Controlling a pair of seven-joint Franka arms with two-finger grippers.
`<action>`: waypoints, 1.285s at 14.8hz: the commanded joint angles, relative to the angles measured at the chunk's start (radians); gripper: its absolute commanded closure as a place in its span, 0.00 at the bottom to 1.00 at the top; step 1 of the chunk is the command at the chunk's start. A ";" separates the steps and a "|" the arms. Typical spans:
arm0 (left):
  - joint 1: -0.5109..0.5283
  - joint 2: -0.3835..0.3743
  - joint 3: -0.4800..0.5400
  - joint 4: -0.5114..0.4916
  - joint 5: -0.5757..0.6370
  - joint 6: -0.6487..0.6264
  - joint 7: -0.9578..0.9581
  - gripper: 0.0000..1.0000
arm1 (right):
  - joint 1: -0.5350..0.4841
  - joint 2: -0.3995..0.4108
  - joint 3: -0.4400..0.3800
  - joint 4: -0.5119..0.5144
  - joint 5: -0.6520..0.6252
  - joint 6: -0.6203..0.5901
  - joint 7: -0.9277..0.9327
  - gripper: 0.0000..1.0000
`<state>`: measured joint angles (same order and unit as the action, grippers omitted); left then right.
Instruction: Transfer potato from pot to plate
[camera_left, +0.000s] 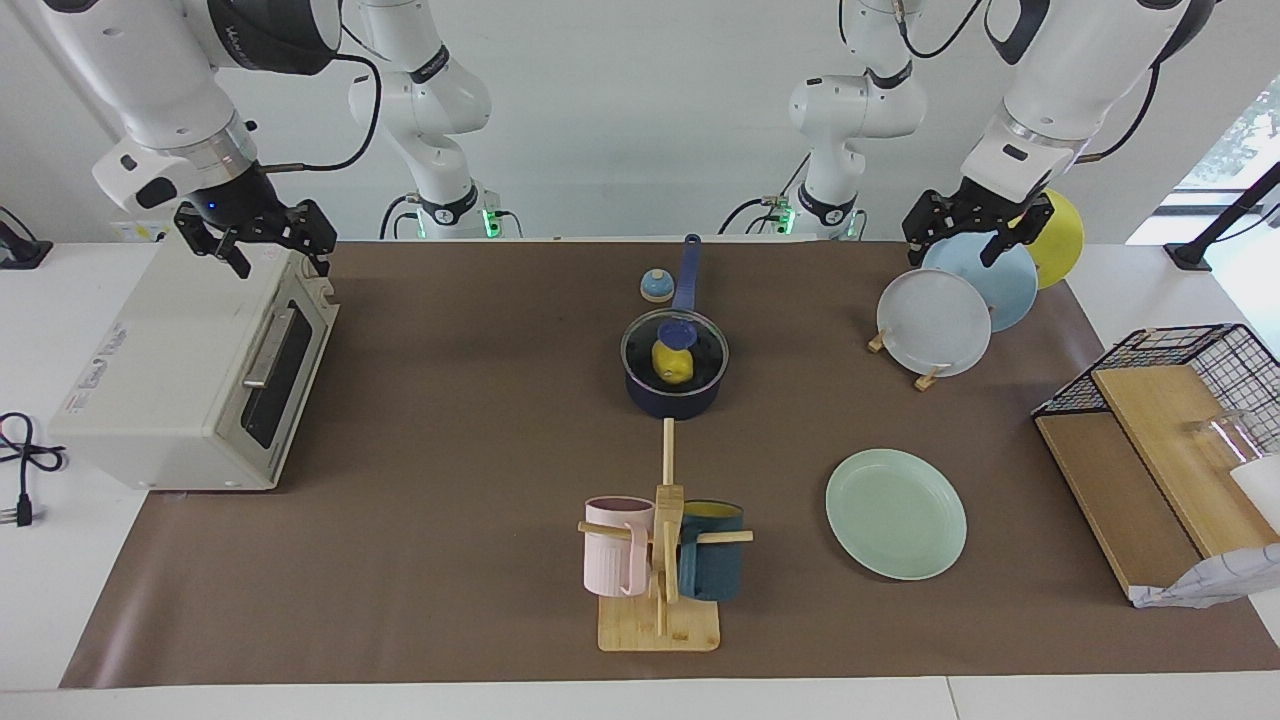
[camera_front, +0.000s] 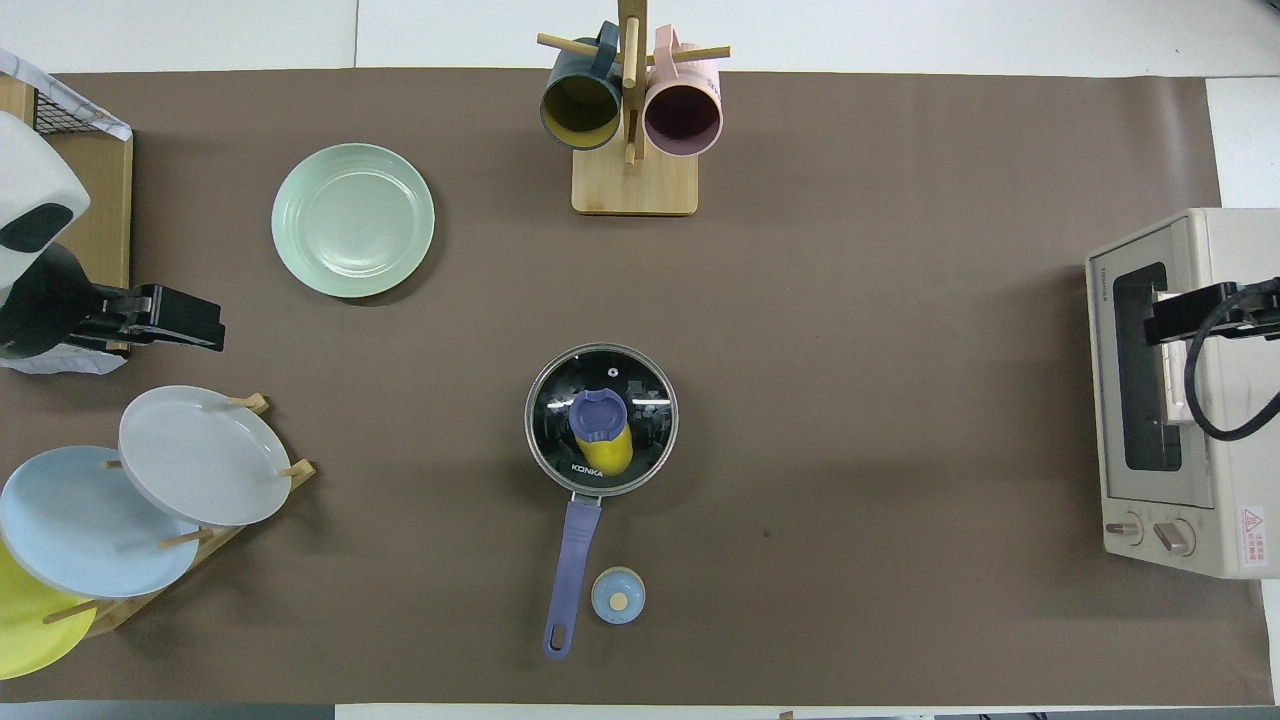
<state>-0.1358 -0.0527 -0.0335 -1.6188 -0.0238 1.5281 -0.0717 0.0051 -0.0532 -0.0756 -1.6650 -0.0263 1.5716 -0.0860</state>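
"konka" is printed on the pot's glass lid (camera_front: 601, 420); the toaster oven's (camera_front: 1180, 390) label is unreadable.

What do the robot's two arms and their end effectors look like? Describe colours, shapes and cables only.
Both arms are glossy white, rounded segments with black joint bands. Black cables loop along them. The left end effector and the right end effector are black two-finger units on grey-white wrists.
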 joint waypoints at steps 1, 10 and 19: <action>0.007 -0.006 0.000 0.000 -0.008 -0.014 -0.003 0.00 | -0.007 -0.016 0.008 -0.018 0.002 0.002 -0.014 0.00; 0.007 -0.006 0.000 0.000 -0.008 -0.014 -0.003 0.00 | -0.011 -0.014 0.007 -0.016 0.014 0.004 -0.023 0.00; 0.007 -0.006 0.000 0.000 -0.010 -0.014 -0.003 0.00 | 0.194 0.032 0.034 0.074 0.008 -0.037 0.178 0.00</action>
<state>-0.1358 -0.0527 -0.0335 -1.6188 -0.0238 1.5281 -0.0717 0.1716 -0.0459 -0.0418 -1.6328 -0.0260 1.5690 0.0444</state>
